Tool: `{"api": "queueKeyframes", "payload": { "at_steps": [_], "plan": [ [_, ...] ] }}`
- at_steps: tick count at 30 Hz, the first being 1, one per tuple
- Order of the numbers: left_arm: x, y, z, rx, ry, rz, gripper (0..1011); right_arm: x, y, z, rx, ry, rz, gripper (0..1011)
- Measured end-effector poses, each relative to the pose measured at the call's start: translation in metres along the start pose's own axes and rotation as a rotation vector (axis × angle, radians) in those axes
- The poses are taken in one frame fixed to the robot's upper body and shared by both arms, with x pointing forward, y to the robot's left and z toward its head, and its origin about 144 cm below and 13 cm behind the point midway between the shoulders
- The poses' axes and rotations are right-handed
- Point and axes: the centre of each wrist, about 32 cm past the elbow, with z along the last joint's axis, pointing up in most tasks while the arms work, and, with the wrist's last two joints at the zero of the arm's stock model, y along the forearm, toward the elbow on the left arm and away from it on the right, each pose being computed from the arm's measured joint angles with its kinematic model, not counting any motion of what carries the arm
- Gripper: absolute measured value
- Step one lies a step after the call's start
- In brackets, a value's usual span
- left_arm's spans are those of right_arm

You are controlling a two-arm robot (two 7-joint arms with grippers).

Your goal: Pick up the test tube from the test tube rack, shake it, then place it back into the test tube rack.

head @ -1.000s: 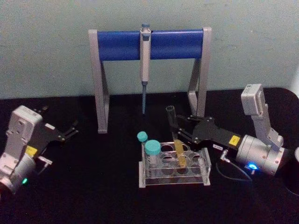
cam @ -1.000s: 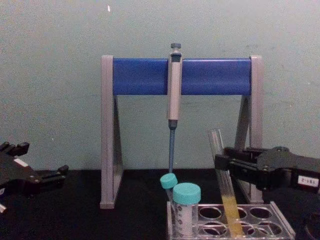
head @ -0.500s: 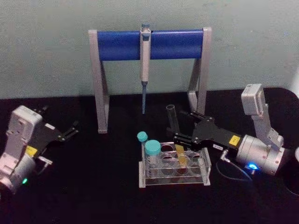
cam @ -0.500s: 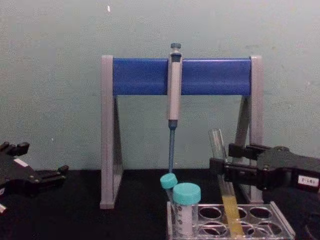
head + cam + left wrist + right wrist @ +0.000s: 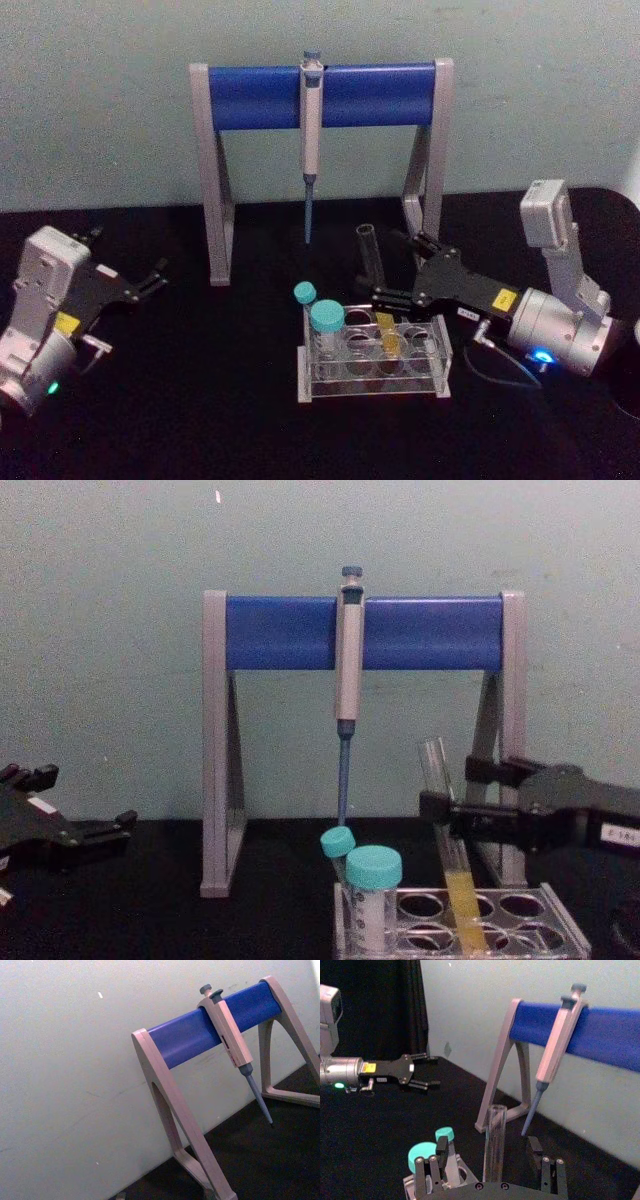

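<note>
The test tube (image 5: pixel 373 272), clear with yellow-orange liquid low down, stands leaning in the clear test tube rack (image 5: pixel 370 386) at table centre. My right gripper (image 5: pixel 397 268) is open around the tube's upper half, one finger on each side, both apart from the glass. The right wrist view shows the tube (image 5: pixel 494 1141) upright in the gap between the spread fingers (image 5: pixel 428 1169). From the chest, the tube (image 5: pixel 447 852) rises out of the rack (image 5: pixel 520 932) beside the right gripper (image 5: pixel 450 788). My left gripper (image 5: pixel 150 280) is parked open at the far left.
A wide teal-capped tube (image 5: pixel 327 322) and a thin teal-capped one (image 5: pixel 304 294) stand in the rack's left end. Behind it is the grey-and-blue pipette stand (image 5: pixel 255 95) with a pipette (image 5: pixel 311 110) hanging down. A cable (image 5: pixel 500 368) lies by the right arm.
My right gripper has opened and let go of the test tube, which now rests in the rack. The left arm has not moved.
</note>
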Motion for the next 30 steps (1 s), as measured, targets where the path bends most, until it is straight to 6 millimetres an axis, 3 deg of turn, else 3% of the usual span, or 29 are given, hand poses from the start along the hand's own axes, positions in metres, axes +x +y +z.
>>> {"api": "queueKeyframes", "payload": {
  "at_steps": [8, 15, 23, 30],
  "plan": [
    [0.0, 0.0, 0.0, 0.0, 0.0, 0.0, 1001, -0.008, -0.017, 0.013, 0.064, -0.043, -0.068, 1000],
    [0.0, 0.0, 0.0, 0.0, 0.0, 0.0, 1001, -0.019, -0.038, 0.023, 0.016, -0.093, -0.281, 1000],
    [0.0, 0.0, 0.0, 0.0, 0.0, 0.0, 1001, -0.024, -0.043, 0.016, -0.125, -0.069, -0.483, 1000],
    [0.0, 0.0, 0.0, 0.0, 0.0, 0.0, 1001, -0.024, -0.039, 0.005, -0.211, -0.01, -0.519, 1000]
  ]
}}
